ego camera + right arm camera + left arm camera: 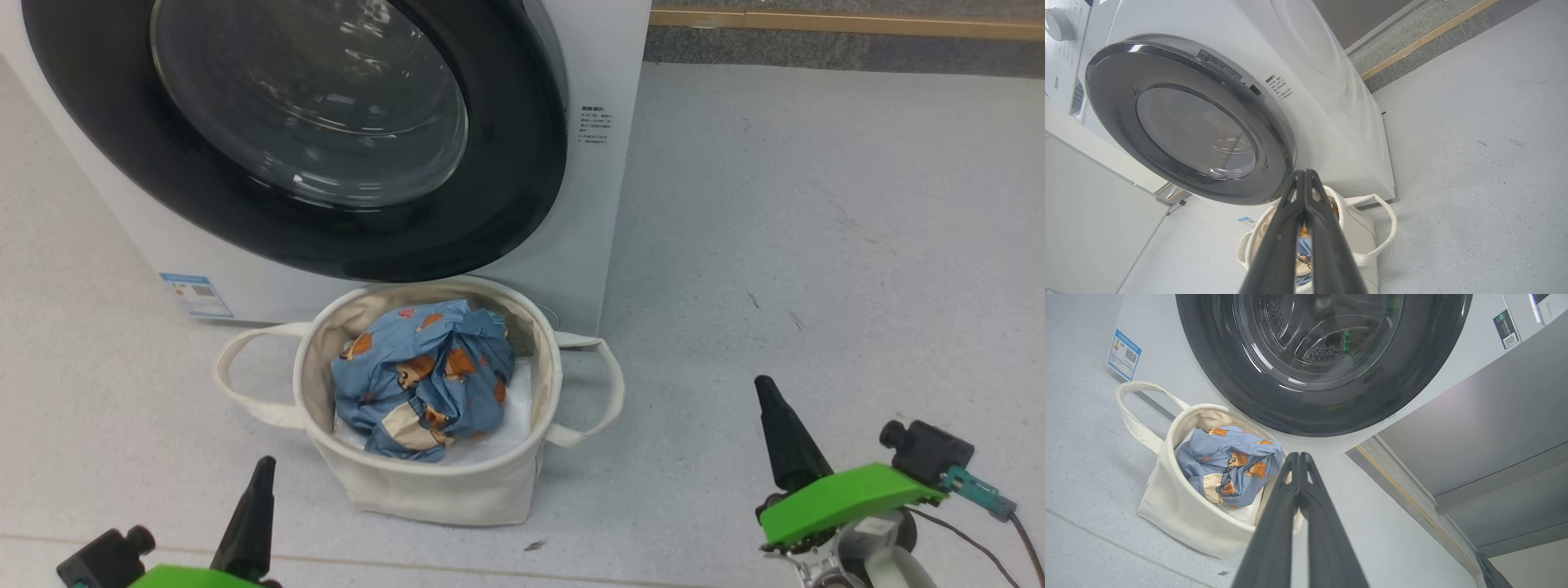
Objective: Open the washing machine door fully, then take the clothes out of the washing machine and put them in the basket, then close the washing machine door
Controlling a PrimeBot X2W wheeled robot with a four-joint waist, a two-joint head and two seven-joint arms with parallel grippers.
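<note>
Lower left: left jaws pressed together, nothing in them. Upper left to centre: washing machine door (506,188) looks flush w/ the washing machine (600,245) front, so shut, I reckon. Centre frame: clothes (424,376) sit bunched in the basket (304,384), just below the door. Fabric's soft, light, floppy. If I had to regrab, I'd pinch a raised fold on top, not the flat bits. Door rim's glossy, prob slippery. Lower right: right jaws together too, empty, well apart from basket.
</note>
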